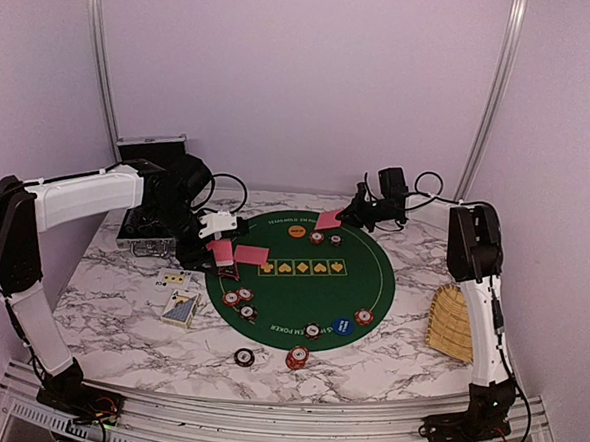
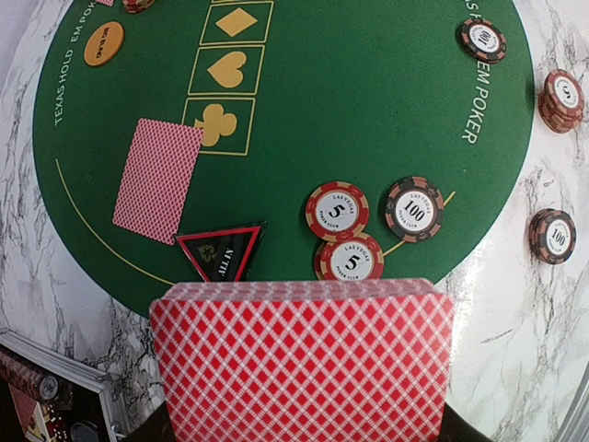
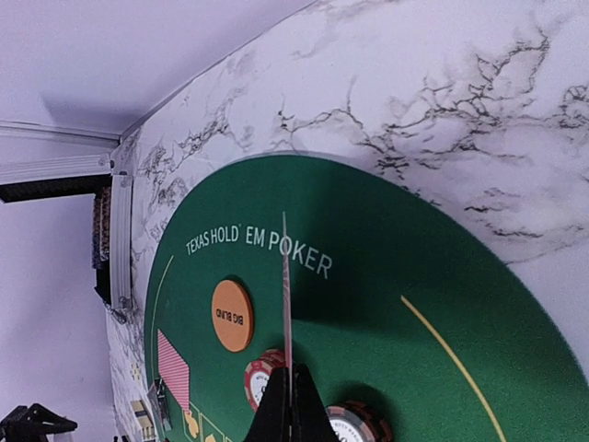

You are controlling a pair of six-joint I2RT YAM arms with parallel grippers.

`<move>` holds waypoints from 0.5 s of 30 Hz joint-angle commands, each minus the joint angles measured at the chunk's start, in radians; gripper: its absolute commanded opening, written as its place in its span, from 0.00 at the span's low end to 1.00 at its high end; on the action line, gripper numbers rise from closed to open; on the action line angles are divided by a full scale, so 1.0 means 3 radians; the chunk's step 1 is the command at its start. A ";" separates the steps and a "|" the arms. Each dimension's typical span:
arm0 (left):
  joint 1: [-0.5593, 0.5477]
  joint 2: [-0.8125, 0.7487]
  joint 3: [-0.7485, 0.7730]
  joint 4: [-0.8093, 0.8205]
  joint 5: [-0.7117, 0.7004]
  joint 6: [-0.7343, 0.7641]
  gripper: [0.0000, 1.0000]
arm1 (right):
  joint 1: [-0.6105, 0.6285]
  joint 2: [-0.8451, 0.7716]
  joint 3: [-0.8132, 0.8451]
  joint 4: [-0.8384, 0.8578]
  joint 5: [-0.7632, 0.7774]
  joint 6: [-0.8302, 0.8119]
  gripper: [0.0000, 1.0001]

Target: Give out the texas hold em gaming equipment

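- Left gripper (image 1: pixel 217 238): closed on a red-backed deck (image 2: pixel 304 359), which is held above the left edge of the green mat (image 1: pixel 301 282).
- Right gripper (image 3: pixel 291 410): clamped on a single card (image 3: pixel 286 295), which is seen edge-on and held over the far rim of the mat, near the orange button (image 3: pixel 232 315).
- A face-down card (image 2: pixel 158 180) is laid on the mat beside the club box. The triangular marker (image 2: pixel 221 250) lies just beside its corner.
- Three chips (image 2: pixel 337 211) are grouped next to the marker: two are marked 5 and one 100.
- Other chips are spread over the mat, and two stacks (image 1: pixel 298 357) rest on the table (image 1: pixel 397 358) off its near edge.
- One face-up card and a boxed deck lie left of the mat.
- The case (image 1: pixel 152 187) stands open at far left, and the tray (image 1: pixel 449 321) lies at right.
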 commanded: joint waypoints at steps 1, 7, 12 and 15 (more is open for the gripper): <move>0.0015 -0.0014 0.0023 -0.0037 0.0097 -0.0025 0.00 | -0.0013 0.0139 0.0316 -0.0105 0.0075 0.0012 0.00; 0.0015 0.0009 0.0038 -0.0044 0.0132 -0.0054 0.00 | -0.0014 0.0251 0.0400 -0.0165 0.0104 -0.0008 0.17; 0.0012 0.0032 0.0063 -0.0049 0.0127 -0.0083 0.00 | -0.0027 0.0228 0.0418 -0.0293 0.0317 -0.0128 0.44; 0.0015 0.0030 0.0074 -0.0047 0.0118 -0.0092 0.00 | -0.0039 0.0187 0.0453 -0.0368 0.0381 -0.0193 0.49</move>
